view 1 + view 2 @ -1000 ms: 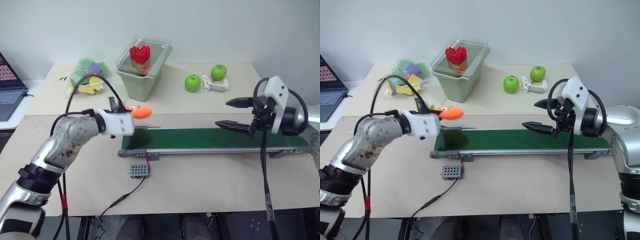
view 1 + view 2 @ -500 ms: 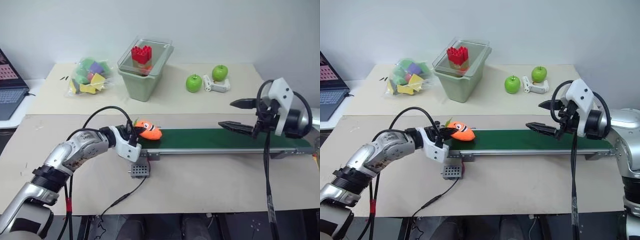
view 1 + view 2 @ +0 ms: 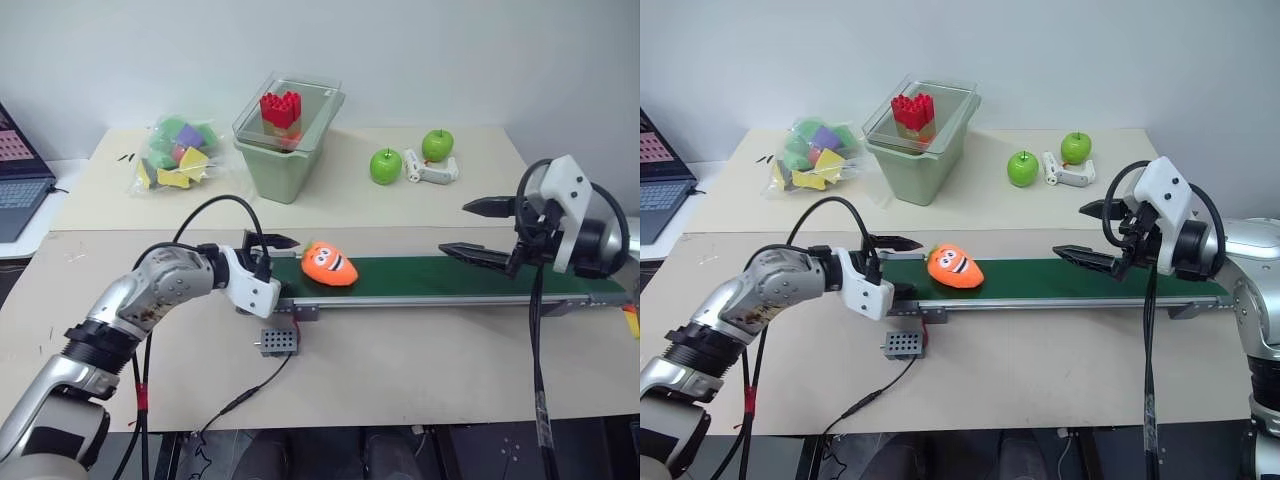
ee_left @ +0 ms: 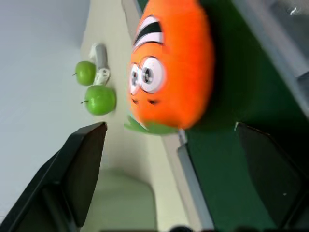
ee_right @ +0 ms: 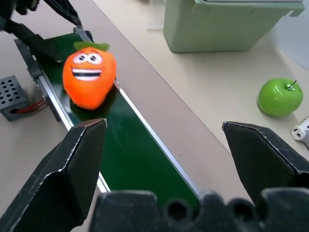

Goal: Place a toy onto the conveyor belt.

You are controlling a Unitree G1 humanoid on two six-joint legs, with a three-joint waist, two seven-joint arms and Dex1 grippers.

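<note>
Near the front edge of the bench, a small grey box (image 3: 277, 342) with a trailing cable is noted just ahead of the conveyor belt (image 3: 450, 277). At the belt's left end the left gripper (image 3: 271, 268) is seen released, its two black fingers spread wide and touching nothing. The toy (image 3: 330, 264) is found lying on the green belt surface just beyond those fingers, close to the left roller, face turned toward the front, free of any grip. Toward the belt's right end the right gripper (image 3: 478, 230) hangs above the belt with fingers parted and empty.

Placement is judged done: the toy is borne by the belt alone. What is left appears limited to drawing the left arm clear; whether the belt is running cannot be told.

Farther back, a pale green bin (image 3: 285, 155) with a clear lid carrying a red block (image 3: 281, 108) is recorded mid-bench, a bag of coloured pieces (image 3: 178, 155) toward the far left corner, and two green apples (image 3: 386, 166) flanking a small white item (image 3: 430, 168) toward the far right.
</note>
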